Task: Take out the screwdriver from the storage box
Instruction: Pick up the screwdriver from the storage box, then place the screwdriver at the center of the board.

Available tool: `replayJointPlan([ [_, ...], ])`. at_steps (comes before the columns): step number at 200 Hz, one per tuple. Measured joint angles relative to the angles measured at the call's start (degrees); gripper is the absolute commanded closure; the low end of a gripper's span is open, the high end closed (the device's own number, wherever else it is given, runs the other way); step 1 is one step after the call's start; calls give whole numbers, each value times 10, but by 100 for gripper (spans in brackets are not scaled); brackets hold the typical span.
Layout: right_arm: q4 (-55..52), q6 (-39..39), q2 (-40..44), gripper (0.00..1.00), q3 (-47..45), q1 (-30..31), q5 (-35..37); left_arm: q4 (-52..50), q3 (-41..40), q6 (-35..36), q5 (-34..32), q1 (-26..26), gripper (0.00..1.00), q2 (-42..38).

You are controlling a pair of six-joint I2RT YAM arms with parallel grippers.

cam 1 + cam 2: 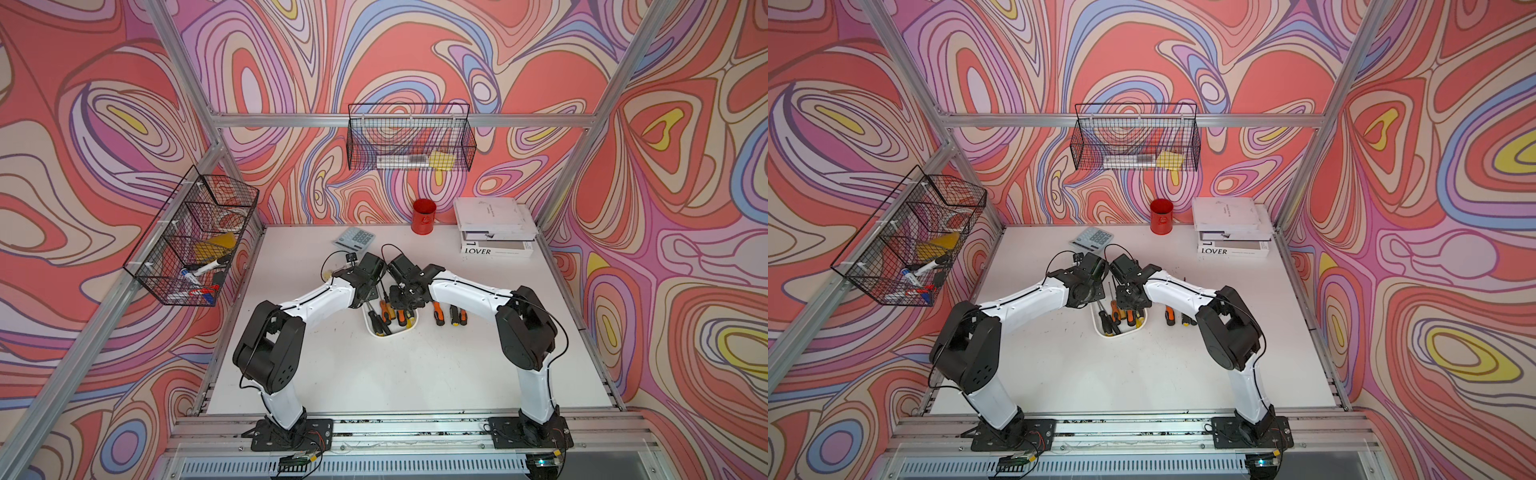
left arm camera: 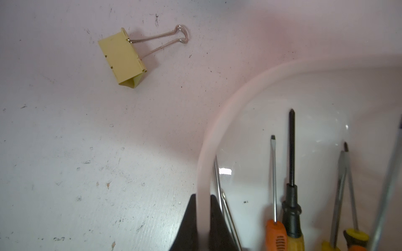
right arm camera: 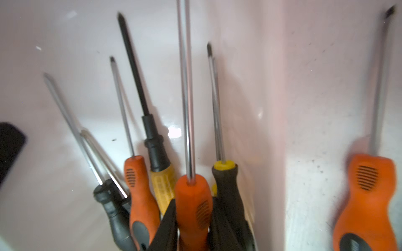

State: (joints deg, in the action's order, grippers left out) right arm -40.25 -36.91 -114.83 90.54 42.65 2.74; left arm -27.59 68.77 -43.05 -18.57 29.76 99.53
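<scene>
On the far left a wire basket [image 1: 195,241] hangs from the frame, with markers and something yellow inside. Further in, a yellow clip [image 2: 121,58] lies on the white bench [image 1: 374,374], left of the box and apart from its rim.

The left arm reaches to the box's left wall. In its wrist view the left pincer [image 2: 203,203] is pressed together on the rim of the box [image 2: 219,117], with one black finger [image 2: 188,221] outside the wall and the other inside.

The box [image 1: 388,334] sits mid-bench between the two wrists. It shows in both top views [image 1: 1113,336], its far end hidden under them. Inside, the other screwdrivers [image 3: 141,195] lie roughly side by side, with handles towards the robot and tips pointing away.

Among them, nearer the box's right wall, the right pincer [image 3: 193,201] pinches the screwdriver [image 3: 188,141] by its orange handle, a black finger on each side. Its long silver shaft lies above the rest and runs out of the wrist view. It is within the box's walls; whether it is off the floor cannot be told.

Just right of the box, loose screwdrivers [image 1: 437,313] lie on the bench, and the wrist view shows one with an orange handle [image 3: 369,184].

Along the back, from left to right, are a calculator [image 1: 355,239], a red cup [image 1: 424,216] and stacked books [image 1: 494,228]. A second basket [image 1: 411,141] hangs on the wall above.
</scene>
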Motion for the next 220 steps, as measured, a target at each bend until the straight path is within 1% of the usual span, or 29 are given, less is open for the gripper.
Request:
replayJointPlan([
  [28, 2, 3, 42, 100, 5, -5, 9, -5, 0, 2, -3, -1, 100, 0],
  [67, -2, 10, 79, 100, 6, -15, 14, -5, 0, 2, -6, -1, 100, 0],
  [115, -18, 20, 108, 100, 5, -60, 23, -7, 0, 5, -12, 0, 100, 0],
  [151, -49, 30, 99, 100, -8, -99, 25, -21, 0, 17, -29, -1, 100, -2],
  [194, -56, 32, 57, 100, -21, -97, 15, -33, -3, 37, -44, -1, 100, -30],
  [220, -55, 32, 20, 100, -26, -96, 3, -33, -4, 41, -49, -1, 100, -32],
])
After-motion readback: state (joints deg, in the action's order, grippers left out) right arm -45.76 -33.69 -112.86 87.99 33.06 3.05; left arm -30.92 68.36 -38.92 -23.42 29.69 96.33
